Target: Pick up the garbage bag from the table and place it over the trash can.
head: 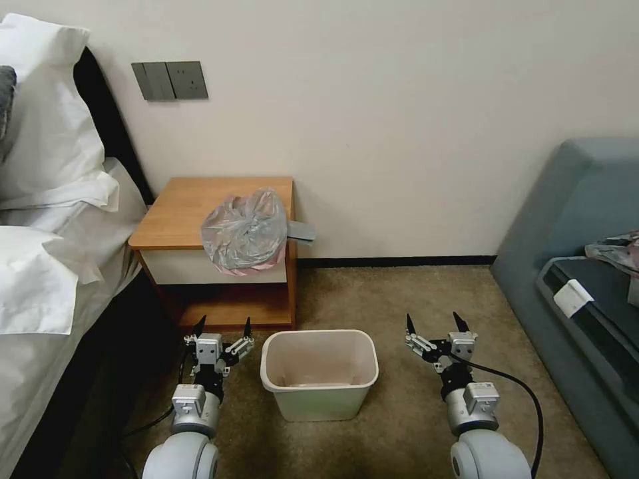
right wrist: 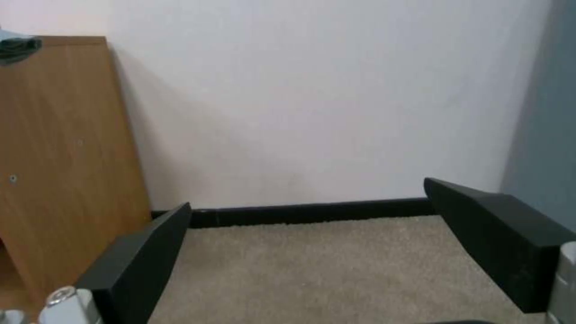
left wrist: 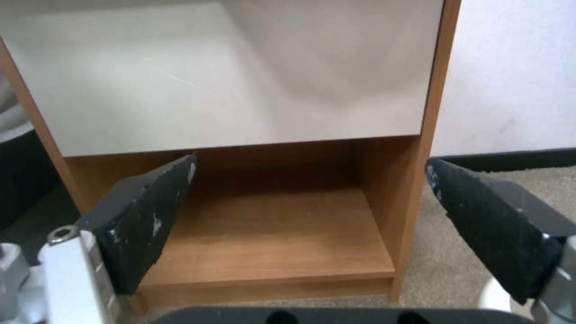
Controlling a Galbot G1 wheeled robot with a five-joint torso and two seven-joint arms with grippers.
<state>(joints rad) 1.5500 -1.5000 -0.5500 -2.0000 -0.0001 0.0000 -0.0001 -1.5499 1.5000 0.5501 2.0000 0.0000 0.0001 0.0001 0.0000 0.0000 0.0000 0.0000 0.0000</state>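
Note:
The garbage bag [head: 244, 231], crumpled translucent grey film with a pink rim, lies on the front right corner of the table [head: 180, 213] and hangs over its edge. The beige trash can [head: 319, 372] stands empty on the carpet in front of the table. My left gripper [head: 223, 327] is open, low beside the can's left side, facing the table's lower shelf [left wrist: 270, 234]. To the right of the can, my right gripper [head: 432, 324] is open above the carpet, with nothing between its fingers [right wrist: 498, 234].
A bed with white pillows [head: 46, 199] stands left of the table. A grey-blue sofa [head: 586, 266] with a crumpled plastic bag [head: 616, 249] fills the right side. The wall [head: 399, 120] is close behind. Carpet [head: 399, 299] lies open between can and wall.

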